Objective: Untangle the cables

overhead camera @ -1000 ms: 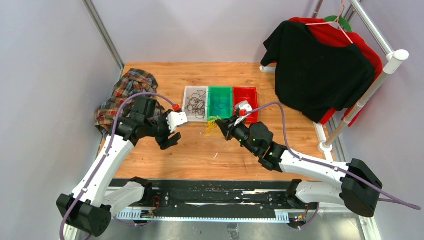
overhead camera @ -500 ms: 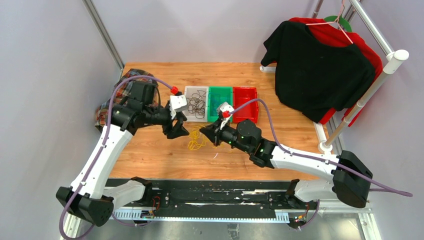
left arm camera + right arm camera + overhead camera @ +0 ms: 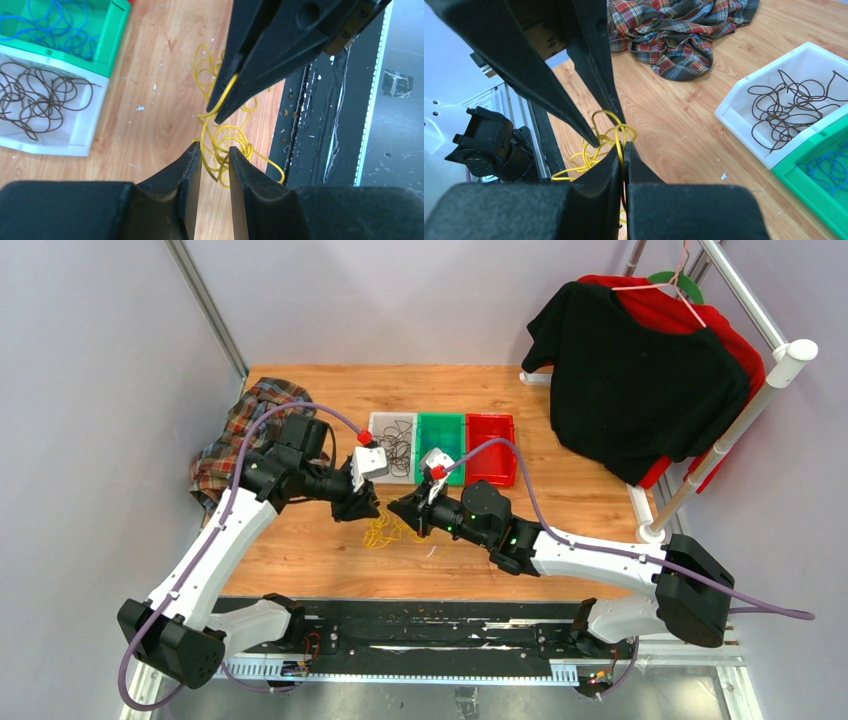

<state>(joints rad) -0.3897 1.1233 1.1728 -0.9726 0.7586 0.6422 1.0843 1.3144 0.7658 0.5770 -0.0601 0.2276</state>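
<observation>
A tangle of yellow cables (image 3: 385, 532) hangs down to the wooden table in front of the bins. My right gripper (image 3: 622, 146) is shut on one yellow strand at the top of the tangle (image 3: 589, 155). My left gripper (image 3: 215, 148) faces it tip to tip, jaws narrowly apart, with yellow loops (image 3: 225, 137) between and just beyond its tips. In the top view the two grippers, left (image 3: 368, 508) and right (image 3: 397, 510), nearly touch. Dark brown cables (image 3: 392, 447) lie in the white bin and blue cables (image 3: 45, 30) in the green bin.
A white bin (image 3: 391, 480), a green bin (image 3: 441, 416) and a red bin (image 3: 490, 418) stand side by side behind the grippers. A plaid cloth (image 3: 240, 430) lies at the table's left. A rack with a black shirt (image 3: 640, 380) stands at the right.
My right gripper carried the yellow tangle leftward and nearer from beside the green bin. My left gripper moved right to meet it and narrowed its jaws around the loops.
</observation>
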